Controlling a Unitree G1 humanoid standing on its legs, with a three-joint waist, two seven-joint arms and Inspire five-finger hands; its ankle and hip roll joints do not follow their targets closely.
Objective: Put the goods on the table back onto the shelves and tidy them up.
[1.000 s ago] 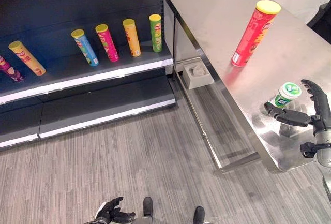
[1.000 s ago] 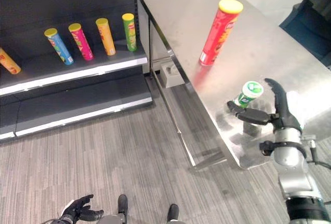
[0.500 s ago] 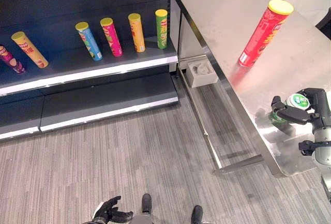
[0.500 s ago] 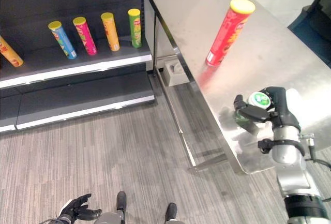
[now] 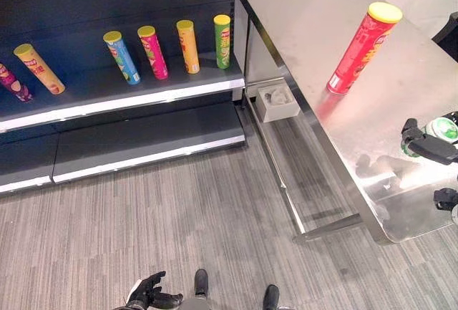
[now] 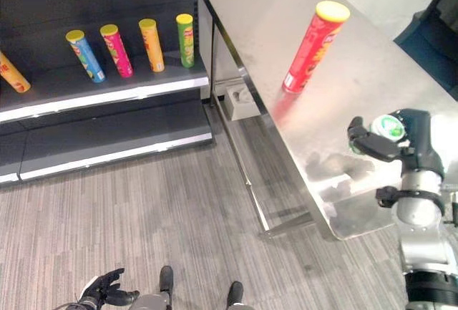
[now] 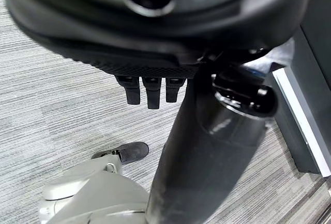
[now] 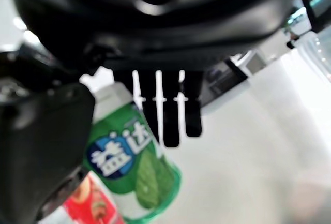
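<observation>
Now right hand [image 6: 403, 140] gripping one green bottle [image 6: 387, 127] over the steel table [image 6: 336, 59], one red can [image 6: 310, 45] standing far, six cans on the left shelf [image 5: 122, 95], left hand [image 5: 149, 295] near, open, holding nothing.

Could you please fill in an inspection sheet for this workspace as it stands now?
Surface: steel table, bare apart from one can.
Job's things: red can upright on the table; green bottle held off the table in the right hand.
Shelf: six cans on the shelf, among them blue, pink, orange and green.
Clutter: grey box under the table's far end.
Hands: right hand curled round the bottle; left hand low by the floor, fingers open, holding nothing.
Cables: nothing seen.
Surroundings: grey striped carpet.
</observation>
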